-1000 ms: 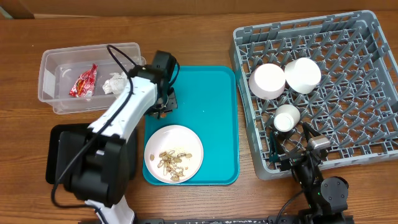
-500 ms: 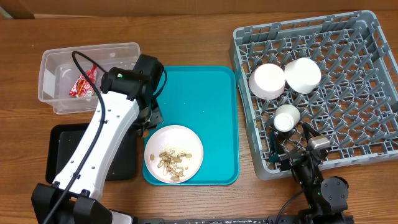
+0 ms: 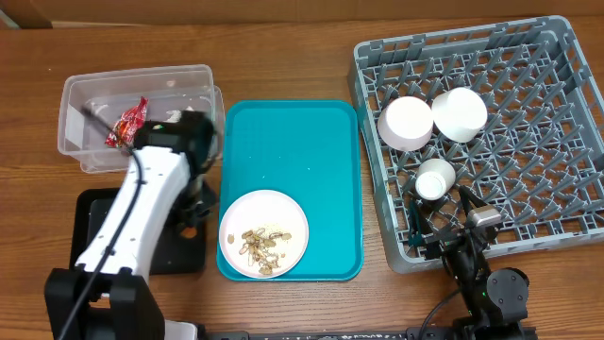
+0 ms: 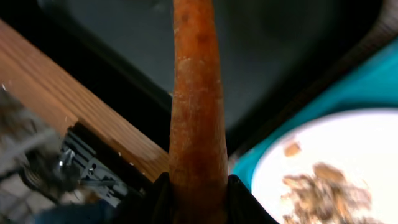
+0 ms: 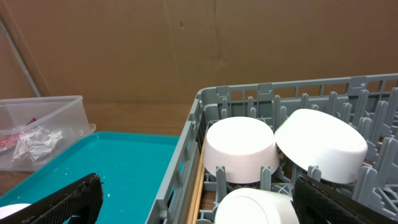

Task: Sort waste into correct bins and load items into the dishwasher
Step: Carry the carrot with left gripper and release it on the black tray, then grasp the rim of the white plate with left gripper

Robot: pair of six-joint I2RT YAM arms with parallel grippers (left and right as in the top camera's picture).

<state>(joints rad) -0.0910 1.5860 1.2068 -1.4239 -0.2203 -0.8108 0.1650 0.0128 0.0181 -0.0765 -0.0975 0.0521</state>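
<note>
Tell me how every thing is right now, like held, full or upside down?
Left tool: shut on carrot.
Carrot: held above black tray.
Right tool: open, empty.
Plate: on teal tray, holding scraps.
Tub: open, wrapper and napkin inside.
Bowls: upside down in rack.
Cup: in rack.

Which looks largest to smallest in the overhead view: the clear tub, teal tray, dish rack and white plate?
Largest first:
1. dish rack
2. teal tray
3. clear tub
4. white plate
</note>
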